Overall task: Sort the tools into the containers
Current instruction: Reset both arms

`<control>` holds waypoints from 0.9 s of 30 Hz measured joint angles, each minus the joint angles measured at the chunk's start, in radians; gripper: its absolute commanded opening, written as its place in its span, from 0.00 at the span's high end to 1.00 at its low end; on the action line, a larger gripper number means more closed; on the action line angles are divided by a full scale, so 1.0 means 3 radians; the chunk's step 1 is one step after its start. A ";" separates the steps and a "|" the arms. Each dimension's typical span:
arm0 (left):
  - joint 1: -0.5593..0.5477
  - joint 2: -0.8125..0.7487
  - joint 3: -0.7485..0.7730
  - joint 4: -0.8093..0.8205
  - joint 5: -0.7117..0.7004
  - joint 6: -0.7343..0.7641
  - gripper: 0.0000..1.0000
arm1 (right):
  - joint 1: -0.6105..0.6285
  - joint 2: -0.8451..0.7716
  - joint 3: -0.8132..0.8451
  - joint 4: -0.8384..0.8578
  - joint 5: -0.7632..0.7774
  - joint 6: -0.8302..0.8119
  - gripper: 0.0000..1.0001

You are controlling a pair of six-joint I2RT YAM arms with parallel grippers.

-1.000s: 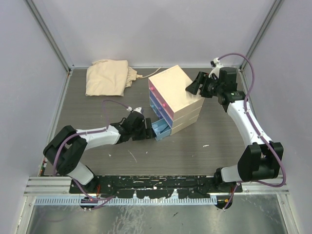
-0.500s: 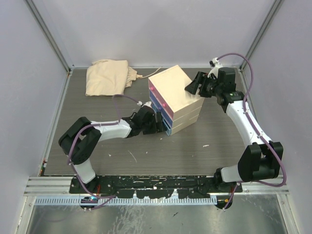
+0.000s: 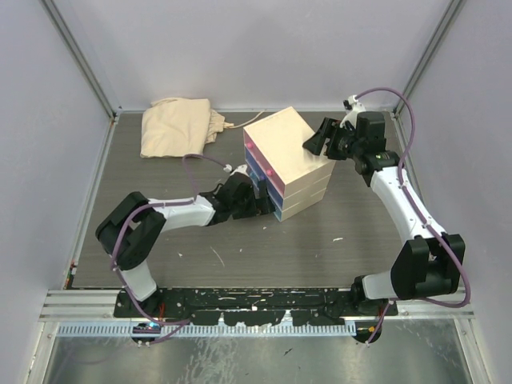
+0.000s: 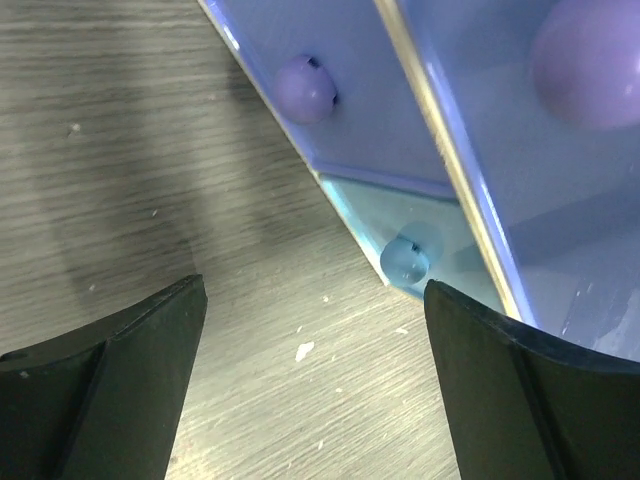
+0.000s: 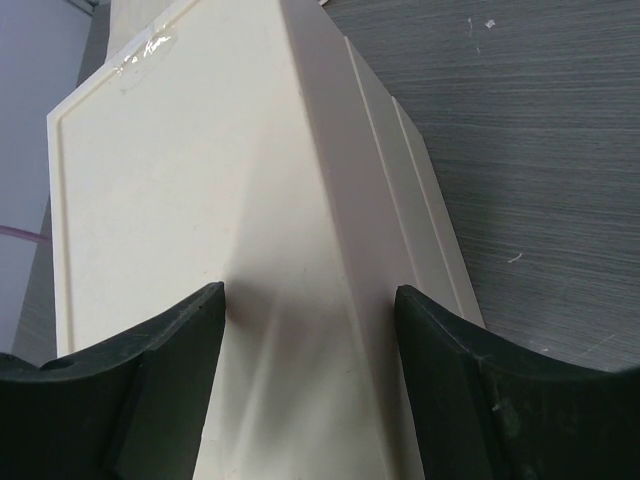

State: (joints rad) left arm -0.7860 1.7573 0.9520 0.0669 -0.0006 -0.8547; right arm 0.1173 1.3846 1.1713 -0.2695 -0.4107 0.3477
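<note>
The cream chest [image 3: 290, 152] stands mid-table with its containers, the pink [image 3: 258, 157], blue [image 3: 264, 182] and light-blue [image 3: 276, 211] drawers, all pushed in. My left gripper [image 3: 258, 200] sits low on the table just in front of the bottom drawer, open, with only bare table between its fingers [image 4: 110, 390]. The light-blue knob [image 4: 405, 260] and the blue drawer's knob [image 4: 305, 88] lie just ahead of the left gripper [image 4: 312, 290]. My right gripper [image 3: 314, 144] is open and straddles the chest's rear top edge [image 5: 330, 200]. No tools are in view.
A folded beige cloth bag [image 3: 178, 126] lies at the back left of the grey table [image 3: 240, 256]. Pale walls and metal posts close the table in on three sides. Small white flecks dot the tabletop [image 4: 303, 350].
The light-blue bottom drawer stood pulled out a second ago and is now pushed in. My left gripper moved right against the chest front, then opened wider. The right arm stayed put.
</note>
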 measured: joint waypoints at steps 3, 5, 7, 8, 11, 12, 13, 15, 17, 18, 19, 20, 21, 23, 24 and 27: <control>-0.0001 -0.0178 -0.0165 0.0005 -0.0056 0.0025 0.08 | 0.0034 -0.0046 -0.0019 0.0001 0.0114 -0.0001 0.27; -0.0001 -0.0399 -0.0314 -0.0047 -0.0122 0.0055 0.07 | 0.0069 -0.0098 -0.0038 -0.0013 0.0233 -0.0003 0.26; -0.0001 -0.0685 -0.0465 -0.0122 -0.0216 0.0111 0.07 | 0.0103 -0.0179 -0.0070 -0.0056 0.0376 -0.0005 0.26; -0.0001 -0.0851 -0.0538 -0.0172 -0.0277 0.0135 0.06 | 0.0114 -0.0243 -0.0095 -0.0098 0.0465 -0.0008 0.26; 0.0000 -0.1266 -0.0669 -0.0331 -0.0434 0.0219 0.06 | 0.0130 -0.0464 -0.0150 -0.0207 0.0703 -0.0015 0.25; 0.0001 -0.1404 -0.0703 -0.0384 -0.0482 0.0258 0.06 | 0.0131 -0.0537 -0.0163 -0.0223 0.0769 -0.0015 0.25; 0.0004 -0.1535 -0.0732 -0.0445 -0.0524 0.0292 0.05 | 0.0131 -0.0628 -0.0179 -0.0230 0.0843 -0.0015 0.24; 0.0014 -0.1797 -0.0788 -0.0553 -0.0589 0.0375 0.04 | 0.0134 -0.0806 -0.0203 -0.0251 0.0979 -0.0006 0.23; 0.0028 -0.2027 -0.0821 -0.0664 -0.0647 0.0458 0.03 | 0.0134 -0.0985 -0.0243 -0.0252 0.1095 0.0025 0.22; 0.0032 -0.2121 -0.0830 -0.0715 -0.0676 0.0490 0.02 | 0.0134 -0.1057 -0.0263 -0.0253 0.1133 0.0051 0.21; 0.0034 -0.2214 -0.0834 -0.0777 -0.0712 0.0534 0.02 | 0.0134 -0.1139 -0.0299 -0.0253 0.1174 0.0084 0.17; 0.0039 -0.2290 -0.0834 -0.0834 -0.0743 0.0558 0.00 | 0.0134 -0.1216 -0.0337 -0.0257 0.1209 0.0111 0.12; 0.0041 -0.2361 -0.0834 -0.0900 -0.0782 0.0581 0.01 | 0.0134 -0.1286 -0.0375 -0.0273 0.1239 0.0159 0.06; 0.0047 -0.2510 -0.0834 -0.1057 -0.0874 0.0637 0.02 | 0.0134 -0.1397 -0.0434 -0.0343 0.1302 0.0215 0.00; 0.0047 -0.2589 -0.0833 -0.1143 -0.0921 0.0651 0.02 | 0.0134 -0.1455 -0.0459 -0.0395 0.1336 0.0251 0.00; 0.0047 -0.2833 -0.0795 -0.1446 -0.1109 0.0716 0.02 | 0.0134 -0.1675 -0.0544 -0.0526 0.1445 0.0300 0.00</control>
State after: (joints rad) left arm -0.7719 0.9073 0.7136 -0.3668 -0.3332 -0.6399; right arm 0.1574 0.8822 1.0080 -0.4274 0.0227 0.4377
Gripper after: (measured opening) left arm 0.983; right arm 0.996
